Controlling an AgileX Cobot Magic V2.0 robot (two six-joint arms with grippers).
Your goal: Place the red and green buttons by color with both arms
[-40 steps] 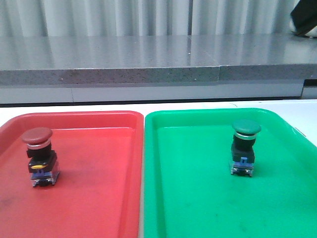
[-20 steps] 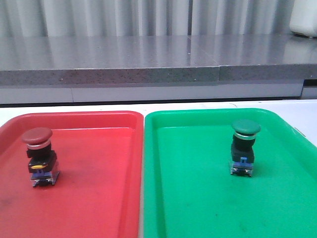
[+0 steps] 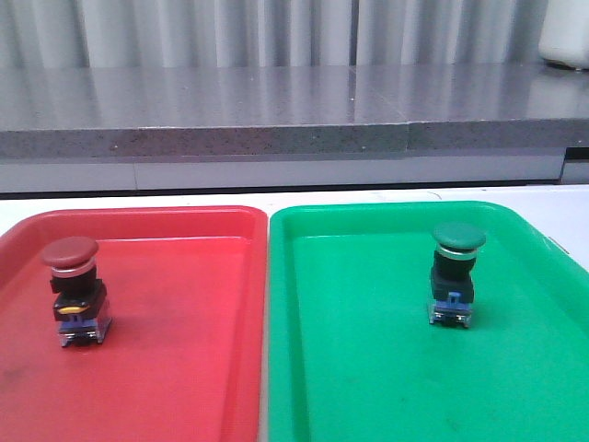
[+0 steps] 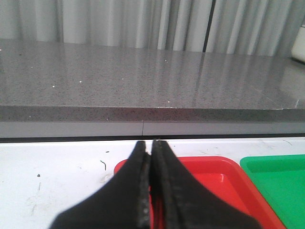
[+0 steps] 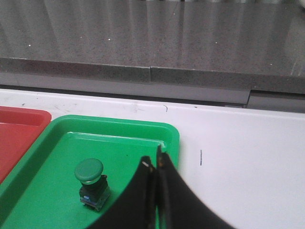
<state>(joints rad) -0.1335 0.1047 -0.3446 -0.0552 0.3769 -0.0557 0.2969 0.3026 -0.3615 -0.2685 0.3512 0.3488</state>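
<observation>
The red button (image 3: 72, 290) stands upright at the left of the red tray (image 3: 175, 368). Upright on the right part of the green tray (image 3: 368, 368) is the green button (image 3: 455, 273), which the right wrist view also shows as the green button (image 5: 91, 183). My left gripper (image 4: 151, 144) is shut and empty, hovering over the red tray's (image 4: 209, 176) outer corner; the red button is hidden in that view. My right gripper (image 5: 155, 160) is shut and empty, above the green tray's (image 5: 52, 171) far right part, apart from the green button. Neither arm shows in the front view.
A grey stone ledge (image 3: 276, 110) runs behind the white table (image 3: 552, 198). A white object (image 3: 563, 37) stands on the ledge at the far right. Bare white table (image 5: 248, 157) lies right of the green tray and left of the red tray (image 4: 57, 181).
A dark arm part at the top right of the front view one second ago has left the frame. Both buttons stay where they were.
</observation>
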